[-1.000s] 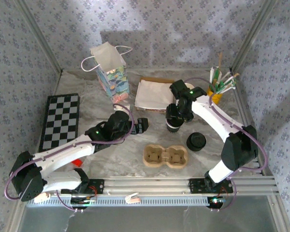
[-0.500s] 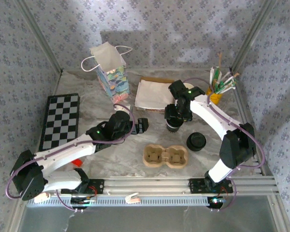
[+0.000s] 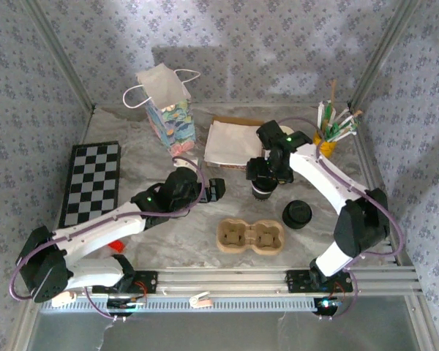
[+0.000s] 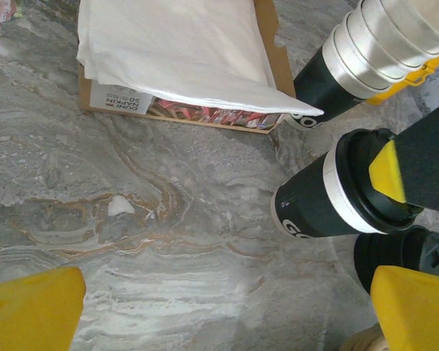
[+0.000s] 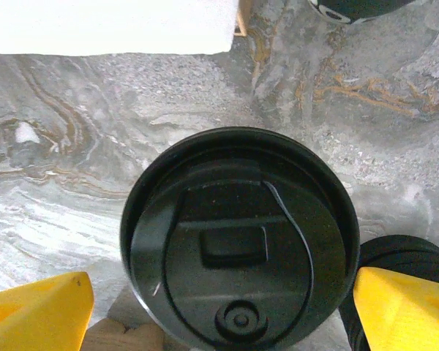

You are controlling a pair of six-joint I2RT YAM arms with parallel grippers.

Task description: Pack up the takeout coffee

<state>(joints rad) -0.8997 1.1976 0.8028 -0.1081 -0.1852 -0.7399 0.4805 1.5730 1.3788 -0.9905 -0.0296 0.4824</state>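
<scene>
The takeout coffee (image 3: 261, 191), a dark cup with a black lid (image 5: 238, 241), stands upright on the marble table behind the tan pulp tray (image 3: 251, 235). My right gripper (image 3: 265, 178) hangs straight over it, open. Its yellow fingers (image 5: 36, 311) stand on either side of the lid, the left one clear of it and the right one very close. In the left wrist view the cup (image 4: 314, 205) shows with a white band under its lid. My left gripper (image 3: 214, 189) is open to the cup's left, with bare table between its fingertips (image 4: 29, 307).
A low black lid piece (image 3: 296, 214) sits right of the cup. A stack of lidless cups (image 4: 373, 40) and a box of white napkins (image 3: 230, 144) lie behind. A patterned bag (image 3: 168, 110), a checkerboard (image 3: 94, 183) and a yellow utensil holder (image 3: 328, 135) stand farther off.
The right gripper's jaws have widened around the coffee lid while staying over the cup. The left arm has not moved; the cup has stayed put.
</scene>
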